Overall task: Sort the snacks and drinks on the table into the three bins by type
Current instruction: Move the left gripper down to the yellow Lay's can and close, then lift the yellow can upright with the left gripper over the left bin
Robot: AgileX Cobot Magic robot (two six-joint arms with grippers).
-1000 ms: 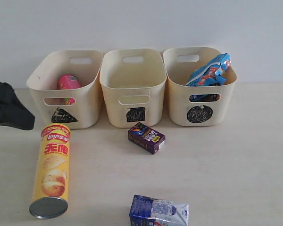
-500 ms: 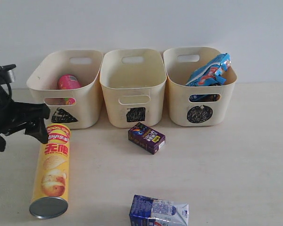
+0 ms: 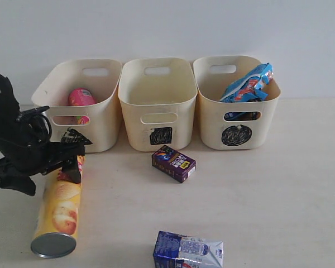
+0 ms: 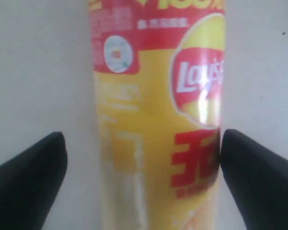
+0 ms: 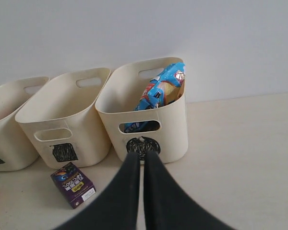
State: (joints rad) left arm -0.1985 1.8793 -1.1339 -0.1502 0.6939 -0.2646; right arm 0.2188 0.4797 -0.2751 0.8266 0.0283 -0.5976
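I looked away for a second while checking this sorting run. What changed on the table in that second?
The left gripper swung in from the left edge and now straddles the yellow chip tube, jaws open, not yet gripping. Nothing was let go. The bins, purple box and carton stayed put.

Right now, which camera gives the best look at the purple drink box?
The exterior view: the purple drink box lies whole, unobstructed and near centre, in front of the middle bin. The right wrist view shows it too, but off toward a corner. The left wrist view misses it.
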